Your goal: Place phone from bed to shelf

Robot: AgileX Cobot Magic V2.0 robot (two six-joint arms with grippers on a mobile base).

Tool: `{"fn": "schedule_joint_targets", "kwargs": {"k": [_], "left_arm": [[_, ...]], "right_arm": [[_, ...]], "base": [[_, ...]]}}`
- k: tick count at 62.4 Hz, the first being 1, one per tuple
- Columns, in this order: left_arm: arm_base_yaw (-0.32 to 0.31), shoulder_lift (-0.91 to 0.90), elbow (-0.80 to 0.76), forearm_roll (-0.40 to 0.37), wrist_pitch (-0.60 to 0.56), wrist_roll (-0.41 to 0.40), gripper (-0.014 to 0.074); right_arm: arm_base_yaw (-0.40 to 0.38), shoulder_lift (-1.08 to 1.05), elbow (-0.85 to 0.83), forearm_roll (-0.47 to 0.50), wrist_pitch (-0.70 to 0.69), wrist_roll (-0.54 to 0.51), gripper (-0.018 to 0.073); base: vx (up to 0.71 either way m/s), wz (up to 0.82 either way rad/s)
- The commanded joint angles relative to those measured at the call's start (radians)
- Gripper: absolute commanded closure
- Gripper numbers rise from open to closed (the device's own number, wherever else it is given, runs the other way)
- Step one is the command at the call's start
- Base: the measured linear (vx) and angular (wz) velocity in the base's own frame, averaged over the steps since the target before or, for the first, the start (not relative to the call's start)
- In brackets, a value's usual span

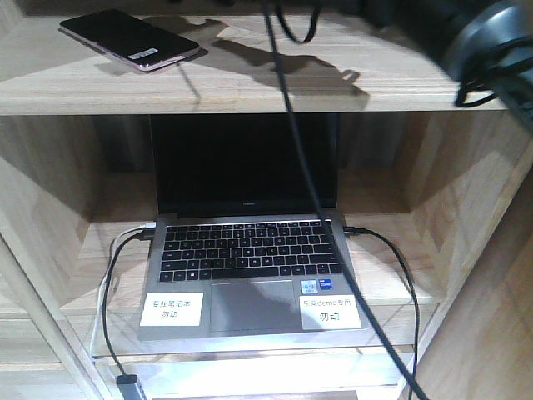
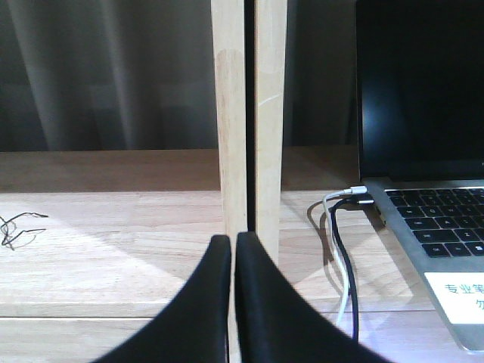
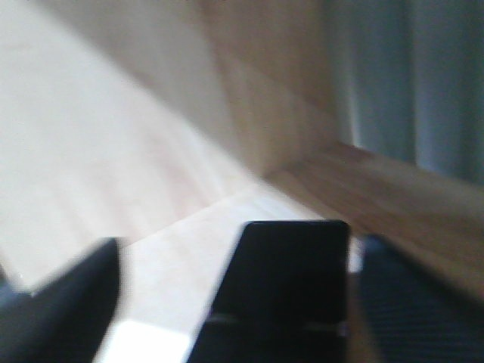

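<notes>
Judging from my end, right fingers (image 3: pixel 227 302) apart around the phone (image 1: pixel 129 39) on the shelf (image 1: pixel 250 92) (left (image 2: pixel 233 249) together) could drag it off when retreating.

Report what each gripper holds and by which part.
Nothing is held. The left gripper is shut and empty. The right gripper is open, straddling the phone lying on the shelf.

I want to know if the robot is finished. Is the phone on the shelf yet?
Nearly finished. The phone already lies flat on the shelf, above the laptop. The right gripper is open, with the phone between its fingers. The left gripper is shut and empty. Left: pull the right arm away.
</notes>
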Motion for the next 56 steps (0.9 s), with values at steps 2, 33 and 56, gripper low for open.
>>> {"fn": "schedule_joint_targets", "kwargs": {"k": [2,33,56], "left_arm": [[0.0,-0.008,0.007,-0.009,-0.07,0.0,0.0595],[0.0,-0.008,0.007,-0.009,-0.07,0.0,0.0595],[0.0,-0.008,0.007,-0.009,-0.07,0.0,0.0595]], "right_arm": [[-0.005,-0.102,-0.031,-0.056,-0.024,0.067,0.0269],[-0.004,-0.229,0.056,-0.4,-0.09,0.339,0.0564],[-0.004,-0.568,0.597,-0.359,-0.383,0.173,0.0564]], "base": [[0.0,0.0],[0.0,0.0],[0.0,0.0]]}}
